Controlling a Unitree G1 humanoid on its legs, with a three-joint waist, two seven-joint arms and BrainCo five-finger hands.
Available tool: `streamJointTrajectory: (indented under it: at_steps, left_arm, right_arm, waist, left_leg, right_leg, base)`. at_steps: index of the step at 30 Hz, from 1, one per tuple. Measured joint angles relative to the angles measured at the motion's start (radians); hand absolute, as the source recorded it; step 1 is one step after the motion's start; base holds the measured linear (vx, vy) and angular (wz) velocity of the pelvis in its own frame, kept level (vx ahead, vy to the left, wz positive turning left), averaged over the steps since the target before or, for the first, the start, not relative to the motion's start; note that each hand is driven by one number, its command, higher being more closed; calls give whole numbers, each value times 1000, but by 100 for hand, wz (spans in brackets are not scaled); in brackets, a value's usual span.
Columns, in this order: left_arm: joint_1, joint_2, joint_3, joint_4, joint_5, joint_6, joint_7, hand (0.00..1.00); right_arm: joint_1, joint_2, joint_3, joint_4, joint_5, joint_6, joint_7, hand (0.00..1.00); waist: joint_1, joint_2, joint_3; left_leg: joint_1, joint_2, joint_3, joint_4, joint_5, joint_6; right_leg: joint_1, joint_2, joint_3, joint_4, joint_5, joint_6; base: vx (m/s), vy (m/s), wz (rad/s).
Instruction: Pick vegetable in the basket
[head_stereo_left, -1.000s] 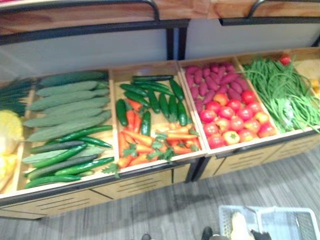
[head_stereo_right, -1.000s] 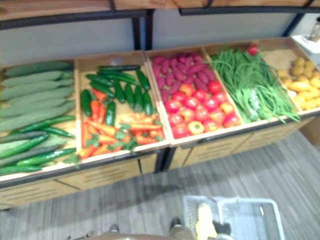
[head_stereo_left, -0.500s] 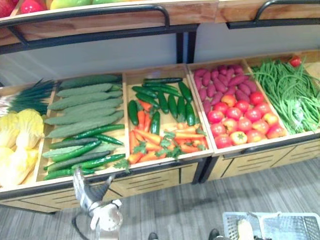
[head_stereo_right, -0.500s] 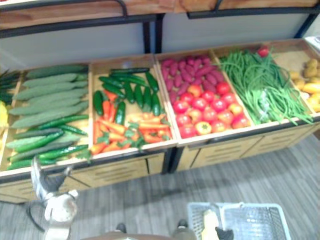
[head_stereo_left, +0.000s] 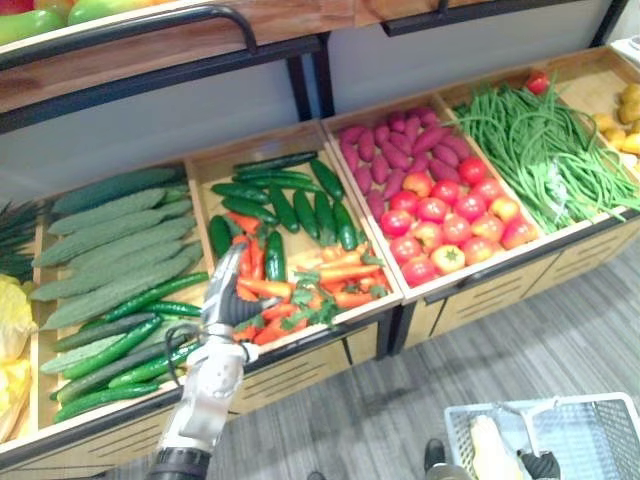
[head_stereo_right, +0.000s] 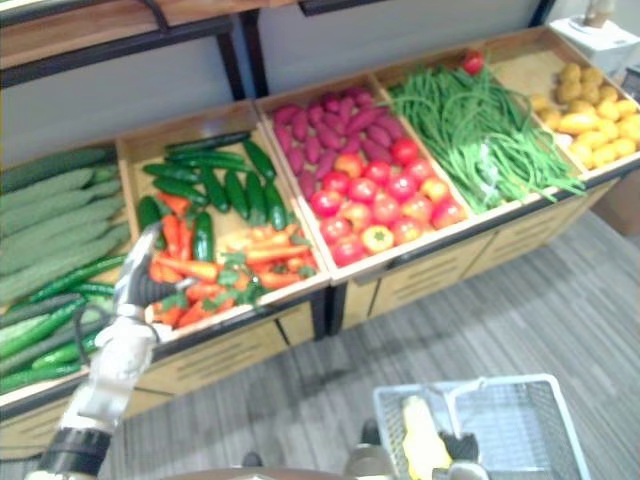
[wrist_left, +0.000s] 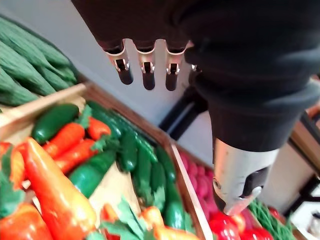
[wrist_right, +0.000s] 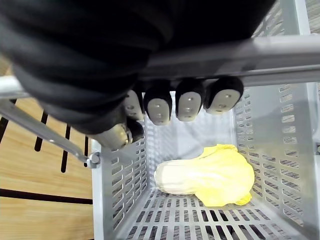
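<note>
left hand (head_stereo_left: 224, 306) | over carrots (head_stereo_left: 335, 285) at crate (head_stereo_left: 376, 240) front, fingers loose | cucumbers (head_stereo_left: 290, 205) behind carrots | tomatoes (head_stereo_left: 450, 215) further right | basket (head_stereo_left: 600, 440) lower right, yellow vegetable (head_stereo_left: 488, 450) inside

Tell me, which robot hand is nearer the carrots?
Left. The left robot hand hovers open just above the carrots; the right robot hand is well away, curled round the basket handle.

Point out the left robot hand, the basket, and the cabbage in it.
left robot hand (head_stereo_left: 226, 298), left eye view, back of hand
basket (wrist_right: 117, 200), right wrist view, side wall
yellow cabbage (wrist_right: 217, 175), right wrist view, leafy end
</note>
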Motion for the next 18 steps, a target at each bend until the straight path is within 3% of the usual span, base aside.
streamJointTrajectory:
  at_steps: [3, 8, 14, 18]
  left_arm:
    - [-78, 0, -2, 113, 21, 36, -60, 0]
    - [-138, 17, -29, 221, 27, 51, -84, 0]
    - [-235, 28, -37, 287, 27, 61, -131, 0]
    - [-281, 30, -36, 346, 28, 95, -131, 0]
  right_arm:
    - [-3, -6, -2, -39, -2, 10, 8, 100]
    - [-7, -13, -8, -82, -2, 15, 14, 100]
    - [-13, -11, -8, -116, -2, 17, 16, 100]
    - [-22, -9, -7, -141, -2, 17, 16, 100]
  waist:
    - [-3, 13, 9]
    - [-25, 23, 20]
    - [-26, 24, 42]
    - [-35, 26, 54]
  left_leg:
    - [-3, 0, 25, 0, -1, 0]
    - [-3, 8, 53, 0, -6, -5]
    - [-10, 20, 86, 0, -9, -10]
    - [-21, 28, 99, 0, -10, -11]
  right_leg:
    - [-19, 4, 25, -1, 10, -2]
    - [-39, 15, 49, 0, 13, -5]
    - [-68, 30, 78, 5, 14, -7]
    - [-88, 35, 88, 7, 18, -11]
  base:
    - [-46, -14, -27]
    - [-37, -25, -17]
    - [-9, -29, -16]
    - [26, -24, -11]
